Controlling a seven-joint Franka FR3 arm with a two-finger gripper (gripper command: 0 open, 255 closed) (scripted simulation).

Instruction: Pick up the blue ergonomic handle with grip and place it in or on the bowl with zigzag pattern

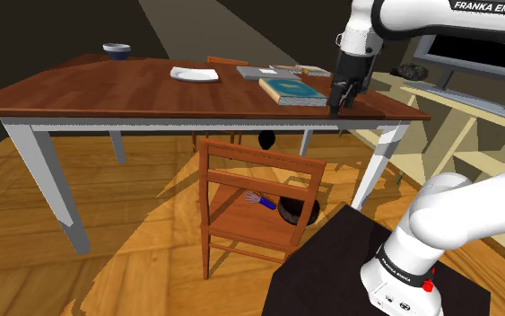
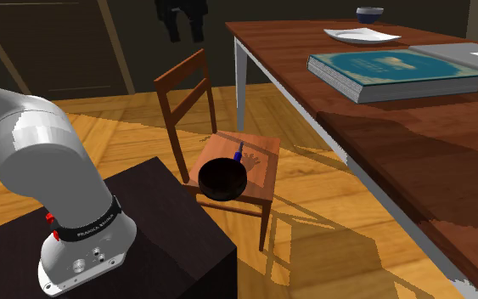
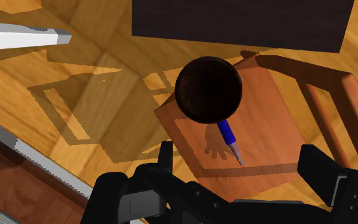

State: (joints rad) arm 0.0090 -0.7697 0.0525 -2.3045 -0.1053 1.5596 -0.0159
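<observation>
Chair seat (image 3: 266,108) holds dark bowl (image 3: 208,89), blue handle (image 3: 227,133) beside; wooden floor (image 3: 107,83); pincer (image 3: 241,159) apart, empty.

Before me stands a brown wooden worktop (image 1: 89,90) on white legs. On it lie a teal book (image 1: 291,90) near the edge closest to me, a flat grey book (image 1: 259,72) just behind it, a white plate (image 1: 194,74) further along, and a small bluish bowl (image 1: 116,49) at the far corner, well apart. A wooden chair (image 1: 259,159) stands just beside the worktop on the wooden floor (image 1: 125,206).
</observation>
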